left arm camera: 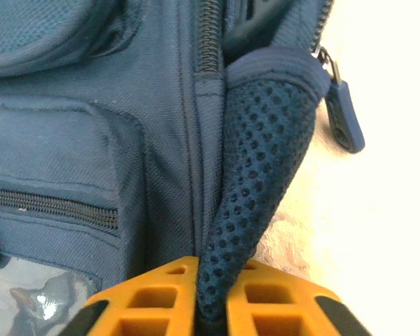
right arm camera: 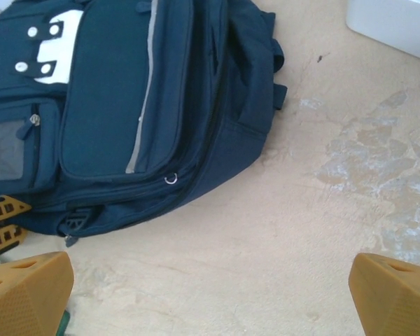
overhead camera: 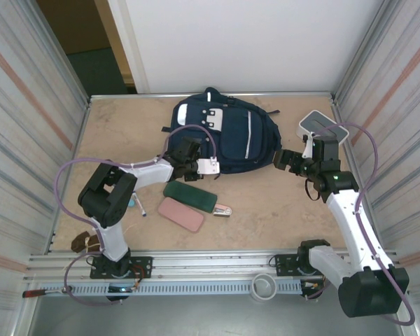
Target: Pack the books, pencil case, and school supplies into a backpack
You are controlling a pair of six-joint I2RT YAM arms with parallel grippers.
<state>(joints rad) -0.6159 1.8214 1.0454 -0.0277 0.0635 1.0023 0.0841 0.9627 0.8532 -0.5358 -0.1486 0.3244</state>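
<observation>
The navy backpack (overhead camera: 227,133) lies flat at the back middle of the table. My left gripper (overhead camera: 194,164) is at its near-left corner, shut on a navy mesh strap (left arm camera: 255,168) of the backpack (left arm camera: 91,140); the orange fingers (left arm camera: 147,301) pinch it from both sides. To the right of the backpack (right arm camera: 140,105), my right gripper (overhead camera: 283,159) is open and holds nothing, its fingertips (right arm camera: 28,290) over bare table. In front of the backpack lie a dark green case (overhead camera: 190,197), a pink pencil case (overhead camera: 181,213), a small pink-and-silver stapler (overhead camera: 222,209) and a slim pen (overhead camera: 138,205).
A white box with a grey top (overhead camera: 316,124) stands at the back right, beside my right arm; its corner (right arm camera: 395,21) appears in the right wrist view. Corrugated walls close in the table on both sides. Bare tabletop (overhead camera: 266,210) lies at the front right.
</observation>
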